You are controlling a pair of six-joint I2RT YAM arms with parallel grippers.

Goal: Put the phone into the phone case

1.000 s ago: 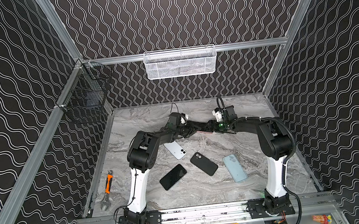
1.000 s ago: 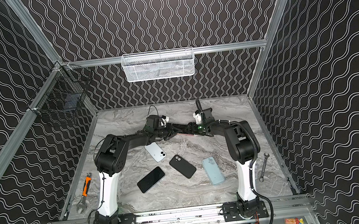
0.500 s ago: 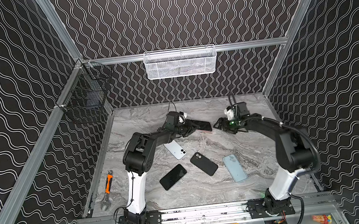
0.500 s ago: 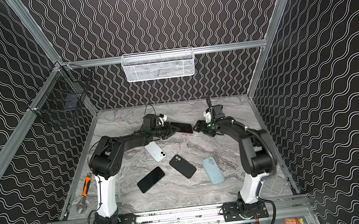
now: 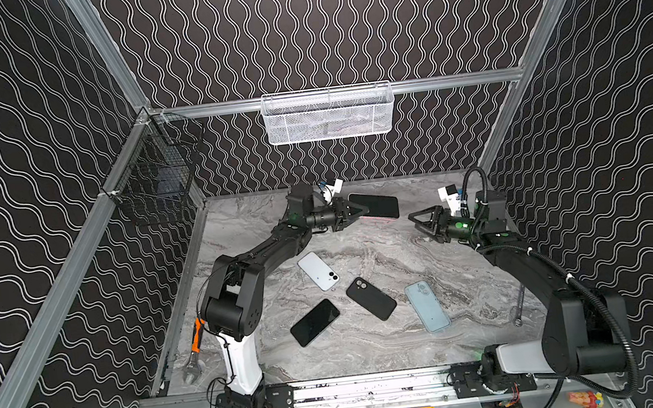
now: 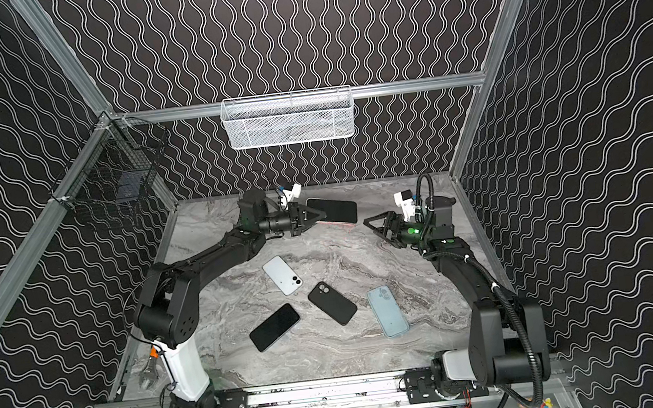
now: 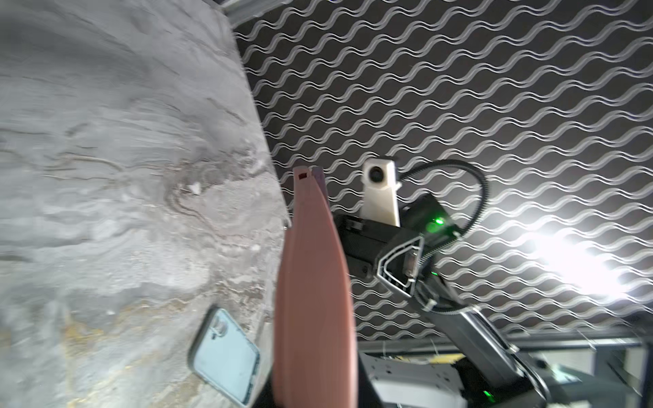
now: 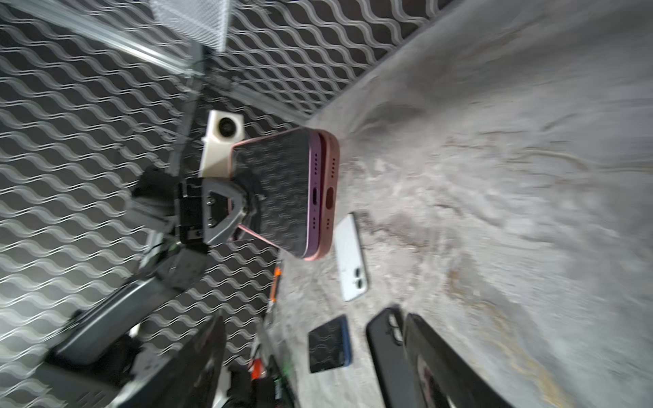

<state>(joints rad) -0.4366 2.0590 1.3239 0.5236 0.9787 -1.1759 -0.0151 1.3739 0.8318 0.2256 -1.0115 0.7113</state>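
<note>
A purple-edged phone [image 8: 279, 190] lies against a pink phone case [image 8: 330, 197], held above the table's far end in both top views. My left gripper [image 5: 361, 211] is shut on one end of the pair; the phone [image 5: 377, 205] sticks out to the right of it. In the left wrist view the pink phone case [image 7: 314, 300] hides the jaws, and a purple sliver of the phone [image 7: 319, 178] shows at its tip. My right gripper [image 5: 414, 220] stands open and empty to the right, apart from the phone [image 6: 336, 210]. Its fingers [image 8: 441, 360] are spread wide.
On the marble table [image 5: 375, 354] lie a white phone [image 5: 318, 271], a black case [image 5: 370, 298], a dark phone screen-up [image 5: 314, 322] and a light blue case [image 5: 427, 306]. An orange-handled wrench [image 5: 194, 345] lies left, a spanner [image 5: 519, 304] right. Wire baskets [image 5: 327, 115] hang on the walls.
My right gripper has pulled back to the right, away from the phone, and opened a little wider. The left gripper keeps the phone and case, shifted slightly back.
</note>
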